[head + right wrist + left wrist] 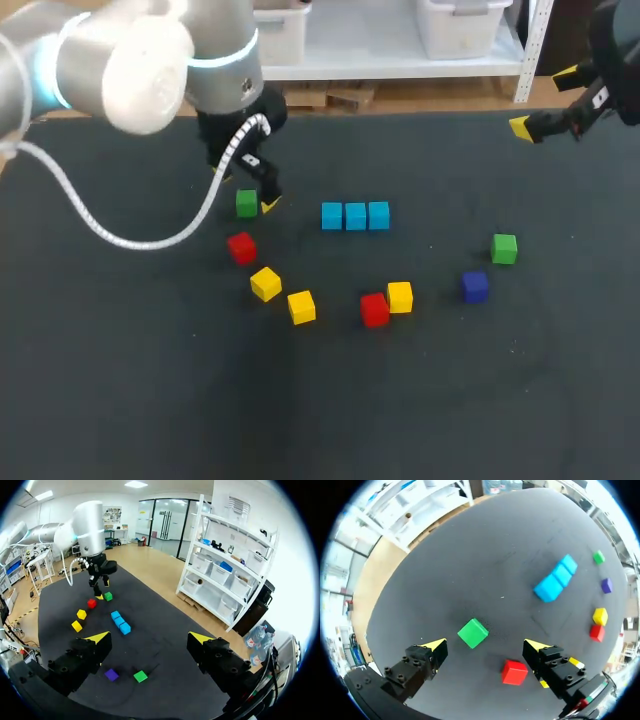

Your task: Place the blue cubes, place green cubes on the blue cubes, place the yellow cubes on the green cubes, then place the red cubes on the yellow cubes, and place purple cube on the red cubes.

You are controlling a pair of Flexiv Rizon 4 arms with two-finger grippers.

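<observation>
At the left tool point(485, 645): spread wide, pinching nothing, held low over the desk point(470, 570). Between the two yellow tips and a touch ahead of them: a green cube point(473, 633), flat on the desk and apart from both fingers. Just beside one finger: a red cube point(514, 672), near enough to be nudged.

Farther out, near the desk's middle: three blue cubes point(355, 215), touching in a straight row, with nothing on top. Scattered on the robot's side of that row: a first yellow cube point(265, 284), a second yellow cube point(301, 306), and a third yellow cube point(400, 296) touching a second red cube point(374, 309). Off to the right: a purple cube point(474, 286) and a second green cube point(504, 248).

At the right tool point(150, 638): likewise spread and empty, held high by the desk's far right corner, well apart from every cube.

Judging by the layout: blue base laid, green layer just beginning, first green pick still to come. Next: drop the last bit, centre on the cube, press on two opposite faces, lift straight up to spare the red neighbour, then carry to the blue row and set down squarely. With two greens for three blues, probably one over each seam.
</observation>
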